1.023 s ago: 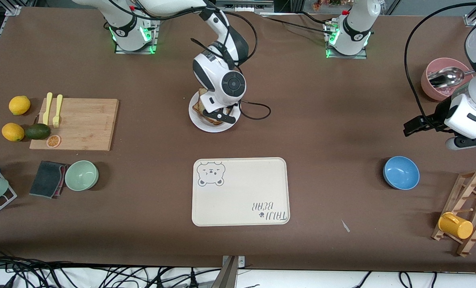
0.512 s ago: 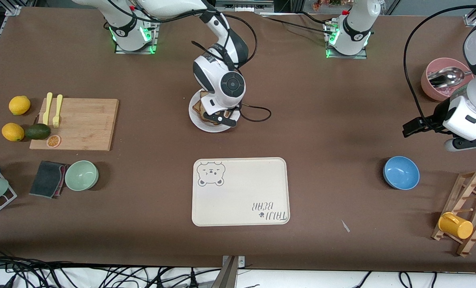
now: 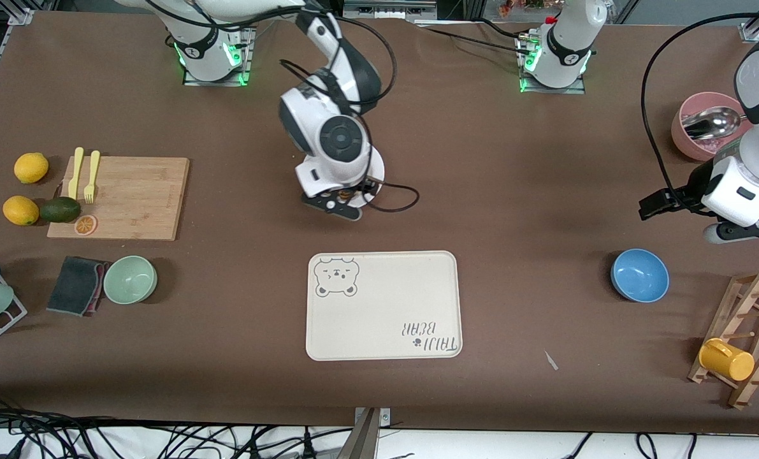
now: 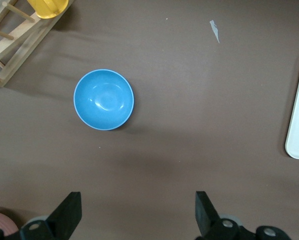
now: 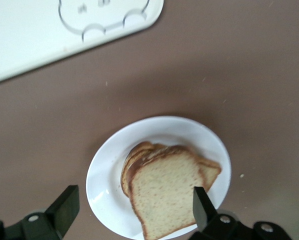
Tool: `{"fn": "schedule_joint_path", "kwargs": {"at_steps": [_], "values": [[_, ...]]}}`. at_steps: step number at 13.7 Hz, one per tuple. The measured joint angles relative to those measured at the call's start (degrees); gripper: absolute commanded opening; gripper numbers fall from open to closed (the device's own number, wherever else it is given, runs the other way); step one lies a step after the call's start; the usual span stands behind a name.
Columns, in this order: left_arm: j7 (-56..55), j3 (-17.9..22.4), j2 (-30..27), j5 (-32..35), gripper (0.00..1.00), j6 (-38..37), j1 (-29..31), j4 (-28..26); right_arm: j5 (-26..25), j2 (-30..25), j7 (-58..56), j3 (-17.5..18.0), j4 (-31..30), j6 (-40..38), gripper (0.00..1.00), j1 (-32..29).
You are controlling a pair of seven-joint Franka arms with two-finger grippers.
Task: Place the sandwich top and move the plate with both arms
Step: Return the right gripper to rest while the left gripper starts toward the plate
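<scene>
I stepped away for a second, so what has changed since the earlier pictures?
The right gripper, open and empty, has risen higher above the plate, where the sandwich top lies on the stack. The left gripper, open, barely moved over bare table. The tray and blue bowl stayed put.

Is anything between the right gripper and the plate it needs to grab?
Nothing visible. The right gripper hangs open directly over the plate, with the sandwich top already lying on the stack; only air separates its fingers from the rim.

Blue bowl (image 4: pixel 103 99) on brown table (image 4: pixel 189 150)
</scene>
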Motion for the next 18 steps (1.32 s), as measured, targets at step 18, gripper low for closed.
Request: {"fn": "schedule_joint_path", "kwargs": {"at_steps": [18], "values": [[-0.2, -8.9, 8.7, -27.3, 1.00, 8.7, -1.4, -3.0, -5.2, -26.3, -51.7, 5.7, -6.4, -13.1, 1.00, -42.5]]}}
